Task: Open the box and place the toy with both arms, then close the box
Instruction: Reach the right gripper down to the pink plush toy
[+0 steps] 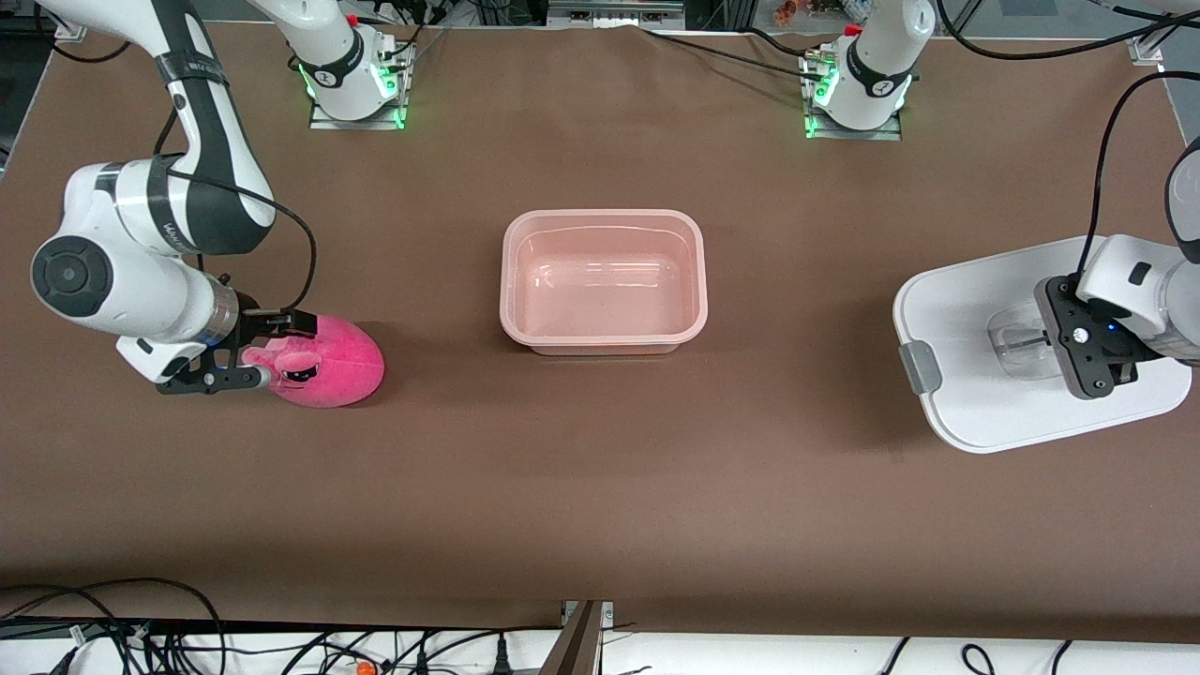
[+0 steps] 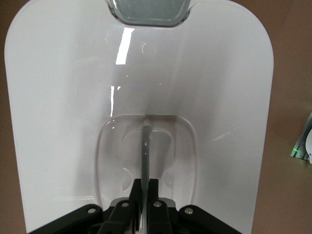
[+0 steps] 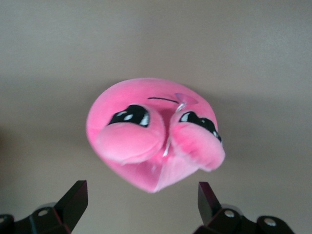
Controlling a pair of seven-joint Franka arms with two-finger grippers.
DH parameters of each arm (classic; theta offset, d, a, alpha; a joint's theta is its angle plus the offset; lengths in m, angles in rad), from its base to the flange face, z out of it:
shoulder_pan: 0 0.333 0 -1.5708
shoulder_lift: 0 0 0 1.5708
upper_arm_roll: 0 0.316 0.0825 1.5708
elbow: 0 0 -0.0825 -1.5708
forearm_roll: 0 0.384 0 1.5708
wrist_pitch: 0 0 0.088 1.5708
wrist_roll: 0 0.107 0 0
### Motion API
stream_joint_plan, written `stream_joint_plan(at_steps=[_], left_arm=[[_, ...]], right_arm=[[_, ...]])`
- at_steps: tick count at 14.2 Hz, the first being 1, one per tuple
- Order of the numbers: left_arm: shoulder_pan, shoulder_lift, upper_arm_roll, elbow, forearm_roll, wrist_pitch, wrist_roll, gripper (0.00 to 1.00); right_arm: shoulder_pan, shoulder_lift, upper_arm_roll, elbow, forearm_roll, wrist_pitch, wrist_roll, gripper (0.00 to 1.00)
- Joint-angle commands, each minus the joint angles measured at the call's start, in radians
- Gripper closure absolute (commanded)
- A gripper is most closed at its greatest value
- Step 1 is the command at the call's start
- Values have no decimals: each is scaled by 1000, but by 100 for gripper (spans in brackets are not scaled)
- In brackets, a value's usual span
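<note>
At nine o'clock on your brown matte surface (image 1: 600, 487), the fuzzy hot-pink toy (image 1: 328, 361) lies by the right hand (image 1: 267, 349), fingers spread either side of it. At centre sits the glossy, translucent pink box (image 1: 604, 281), rounded and lidless. At three o'clock the left hand (image 1: 1078, 342) pinches the smooth white lid (image 1: 975, 319) by its clear handle (image 2: 145, 151).

The box (image 1: 604, 281), a translucent pinkish tub, sat open and empty at the desk's middle. Its white lid (image 1: 975, 366) with grey clip was held up at its three o'clock. The hot-pink plush toy (image 1: 323, 361) rested at the tub's nine o'clock, sleepy-eyed.
</note>
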Motion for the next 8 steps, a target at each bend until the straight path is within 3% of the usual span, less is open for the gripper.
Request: stream_joint_plan(at_steps=[1, 4, 5, 7, 8], left_arm=[[2, 1, -6, 14, 32, -16, 22, 100], [1, 1, -6, 15, 32, -16, 22, 100], [1, 1, -6, 15, 30, -16, 21, 100], [1, 1, -6, 15, 30, -16, 22, 100], [1, 1, -6, 15, 30, -16, 21, 100]], right_arm=[[-1, -49, -7, -131, 40, 131, 1, 0], [-3, -12, -7, -131, 74, 179, 0, 1], [-3, 2, -9, -131, 74, 203, 0, 6], [-6, 22, -9, -130, 74, 239, -2, 20], [-12, 23, -9, -127, 74, 240, -14, 34]])
